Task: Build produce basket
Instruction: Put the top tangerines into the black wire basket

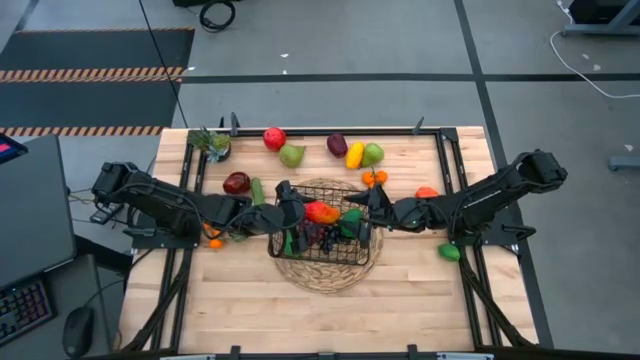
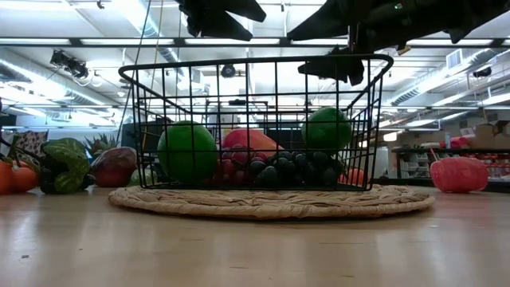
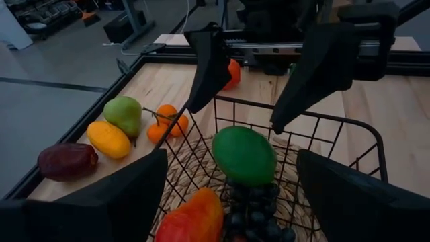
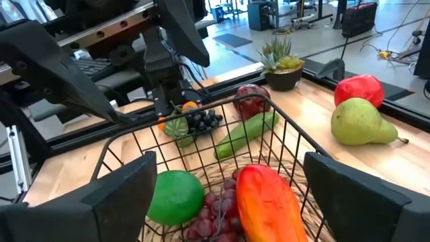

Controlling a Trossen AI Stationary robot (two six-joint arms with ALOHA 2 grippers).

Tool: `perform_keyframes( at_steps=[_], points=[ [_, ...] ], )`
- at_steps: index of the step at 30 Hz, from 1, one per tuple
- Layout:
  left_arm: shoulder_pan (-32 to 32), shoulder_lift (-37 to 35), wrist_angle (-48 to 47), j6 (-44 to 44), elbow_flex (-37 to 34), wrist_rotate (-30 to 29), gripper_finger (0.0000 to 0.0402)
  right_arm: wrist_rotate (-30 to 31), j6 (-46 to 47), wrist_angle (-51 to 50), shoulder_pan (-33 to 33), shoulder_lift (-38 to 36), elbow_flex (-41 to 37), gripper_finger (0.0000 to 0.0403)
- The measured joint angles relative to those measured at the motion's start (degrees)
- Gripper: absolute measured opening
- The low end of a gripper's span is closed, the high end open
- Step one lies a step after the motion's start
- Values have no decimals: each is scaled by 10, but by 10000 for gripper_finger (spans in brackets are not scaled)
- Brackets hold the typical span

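Basket (image 1: 322, 232) sits on mat (image 1: 325, 274), holding produce (image 1: 321, 212)

Left hand (image 1: 284, 208) open; right hand (image 1: 368, 207) open, facing it closely.

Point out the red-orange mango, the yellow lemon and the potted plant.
red-orange mango (image 4: 267, 202): right wrist view, middle of its body.
yellow lemon (image 3: 109, 139): left wrist view, its centre.
potted plant (image 4: 283, 64): right wrist view, its leaves.

You are seeing both grippers crowding the basket (image 1: 322, 232) at frame center, the left gripper (image 1: 283, 210) and right gripper (image 1: 375, 208) hovering over opposite rims. Bare wood is lying open across the lower frame; scattered produce (image 1: 355, 153) is blocking the upper edge.
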Motion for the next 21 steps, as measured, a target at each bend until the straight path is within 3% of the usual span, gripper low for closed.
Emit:
perform_keyframes(
  at_steps=[21],
  points=[
    [-4, 0, 0, -3, 0, 0, 336, 1, 15, -12, 0, 0, 0, 400]
  ],
)
